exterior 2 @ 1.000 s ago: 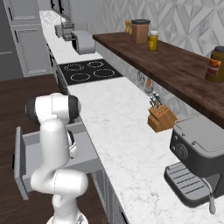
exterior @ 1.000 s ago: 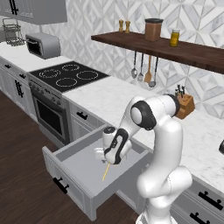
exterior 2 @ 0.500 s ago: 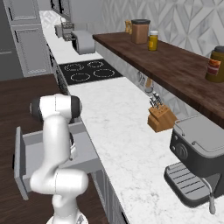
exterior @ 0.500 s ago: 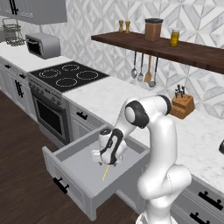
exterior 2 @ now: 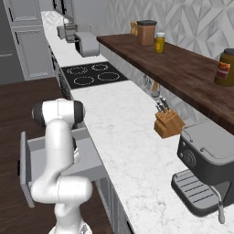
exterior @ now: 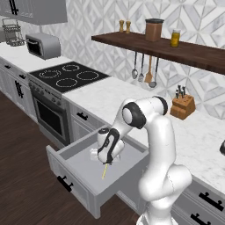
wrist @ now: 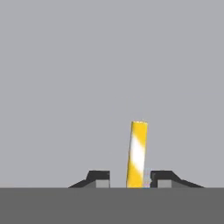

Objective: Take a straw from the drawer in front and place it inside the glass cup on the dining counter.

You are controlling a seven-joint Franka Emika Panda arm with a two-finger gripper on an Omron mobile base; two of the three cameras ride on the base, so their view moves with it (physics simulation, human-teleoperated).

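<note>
In the left base view the end effector (exterior: 107,161) is seen low inside the open drawer (exterior: 79,169), at the centre of the frame, with the straw (exterior: 104,171) lying on the drawer floor and running out from under it toward the lower left. In the hand view the straw (wrist: 137,154) is seen between the two fingertips (wrist: 99,178), nearer the right one, with a gap left on its left side. The jaws are narrowed about the straw, but whether it is yet pinched cannot be told.

The closing is best finished before any lift, so that both pads bear on the straw. Since the straw is thin and round, it may well roll or slip aside if squeezed off-centre. The lift should be made straight up, so that the drawer walls are cleared. The cup is seen in none of the views.
</note>
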